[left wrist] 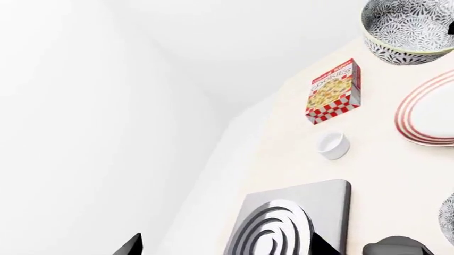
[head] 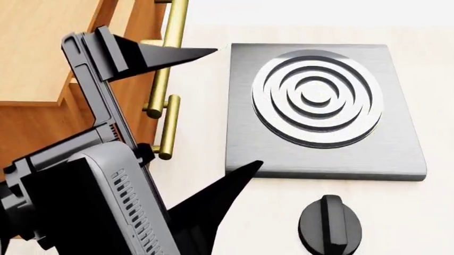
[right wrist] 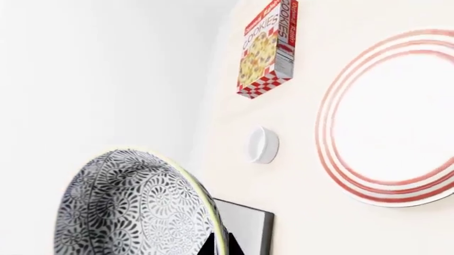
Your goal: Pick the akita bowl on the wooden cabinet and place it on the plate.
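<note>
In the right wrist view my right gripper (right wrist: 221,247) is shut on the rim of the akita bowl (right wrist: 135,207), a black-and-white patterned bowl held tilted in the air, with one finger on each side of the rim. The plate (right wrist: 333,133), white with thin red rings, lies on the pale counter beyond the bowl and also shows in the left wrist view (left wrist: 418,114). The wooden cabinet (head: 35,53) stands at the head view's left with nothing showing on its visible top. My left gripper (head: 235,109) hangs wide open and empty beside the cabinet's brass handles.
A grey stove plate (head: 248,149) with ring burner lies on the counter, a black knob (head: 330,226) in front of it. A cookie box (left wrist: 333,90), a small white cup (left wrist: 332,144) and a second patterned bowl (left wrist: 408,29) stand near the plate.
</note>
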